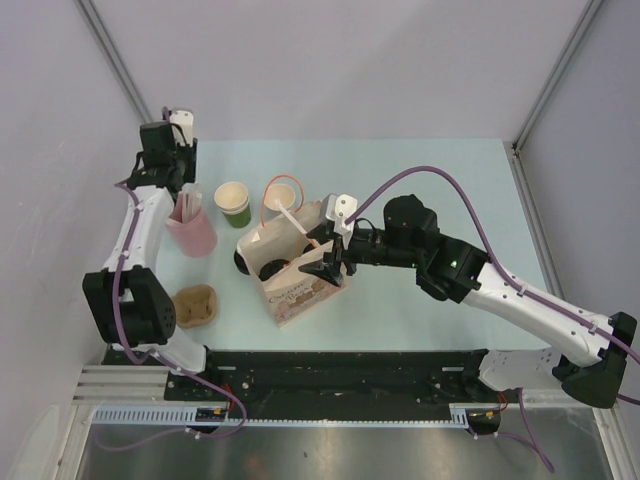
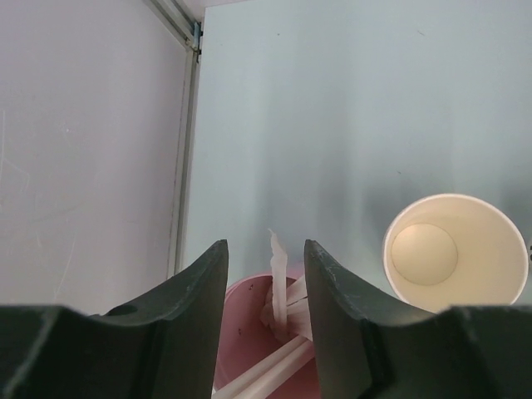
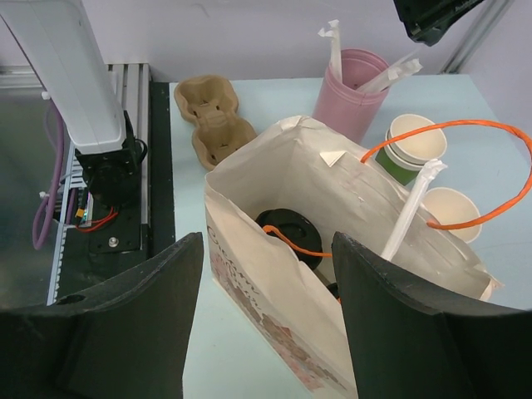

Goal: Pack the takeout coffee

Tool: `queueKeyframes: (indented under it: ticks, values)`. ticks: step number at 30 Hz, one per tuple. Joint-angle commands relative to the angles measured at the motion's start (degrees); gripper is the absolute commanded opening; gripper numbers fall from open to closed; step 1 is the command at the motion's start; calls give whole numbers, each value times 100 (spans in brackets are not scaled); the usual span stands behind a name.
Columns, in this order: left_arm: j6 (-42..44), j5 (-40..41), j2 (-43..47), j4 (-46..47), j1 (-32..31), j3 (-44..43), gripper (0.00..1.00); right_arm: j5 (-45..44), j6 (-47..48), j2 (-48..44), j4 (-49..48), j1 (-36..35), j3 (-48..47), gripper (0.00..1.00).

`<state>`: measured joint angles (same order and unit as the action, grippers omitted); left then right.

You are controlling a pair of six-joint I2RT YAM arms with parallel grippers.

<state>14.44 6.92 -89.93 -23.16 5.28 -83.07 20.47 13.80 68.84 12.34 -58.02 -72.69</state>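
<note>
Pale mint tabletop [image 1: 420,180] between grey walls: at mid-frame of the top view the right gripper [image 3: 266,245] spreads its black fingers wide at the mouth of a beige paper bag [image 3: 332,183] with orange handles, clamping nothing, and a round black plastic lid [image 3: 287,233] lies inside the bag. Up-left of the bag stand the lidless green-sided paper cup [image 1: 233,203] and, ringed by a handle loop, the lidless white paper cup [image 3: 449,214]. At upper left the left gripper [image 2: 266,249] hangs, fingers apart, over a pink cup of white straws [image 1: 192,232].
</note>
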Motion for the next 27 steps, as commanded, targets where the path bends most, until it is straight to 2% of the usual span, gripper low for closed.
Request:
queueKeyframes:
  ticks: [1, 13, 19, 21, 24, 25, 27]
  values:
    - [-82, 47, -147, 118, 35, -192, 47, 71, 17, -28, -12, -43, -44, 68]
    - [50, 240, -464, 197, 114, -131, 45, 141, 61, -72, 67, -87, -44, 68]
    - [7, 117, -648, 250, 175, -96, 40, 124, 96, -134, 137, -131, -44, 68]
    - [-72, -85, -622, 294, 245, -52, 35, 115, 114, -169, 172, -139, -44, 68]
    - [-90, -155, -570, 321, 289, -34, 16, 115, 105, -195, 199, -148, -53, 68]
    - [-81, -190, -517, 329, 290, -25, 7, 115, 105, -195, 190, -148, -53, 68]
    - [-55, -226, -464, 347, 298, -8, 0, 115, 105, -204, 207, -166, -44, 68]
